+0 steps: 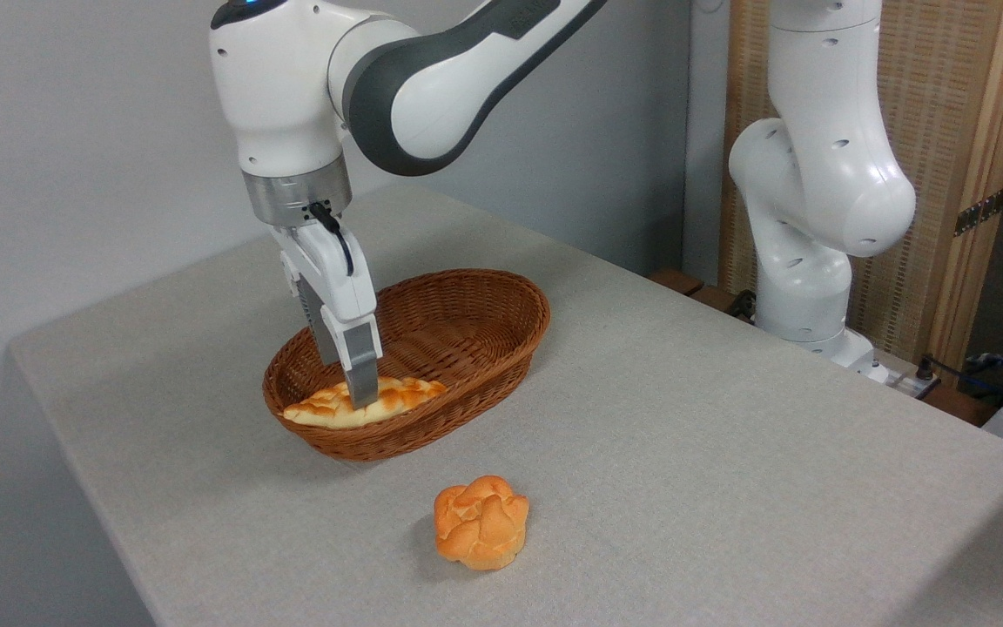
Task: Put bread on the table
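The bread [317, 409], a long braided loaf in pale cream with golden bumps, lies in the near left end of the brown wicker basket [501, 300]. My gripper [352, 390] points down into the basket right at the loaf's middle. Its front finger [363, 376] covers part of the loaf, and the other finger sits behind it, its tip hidden. From this side-on angle I cannot see whether the fingers are pressing on the loaf. The table [728, 435], covered in light grey-beige cloth, carries the basket.
A round, knobbly orange bun [481, 521] sits on the cloth in front of the basket. The arm's white base [802, 287] stands off the table's far right edge. The cloth to the right of the basket is bare.
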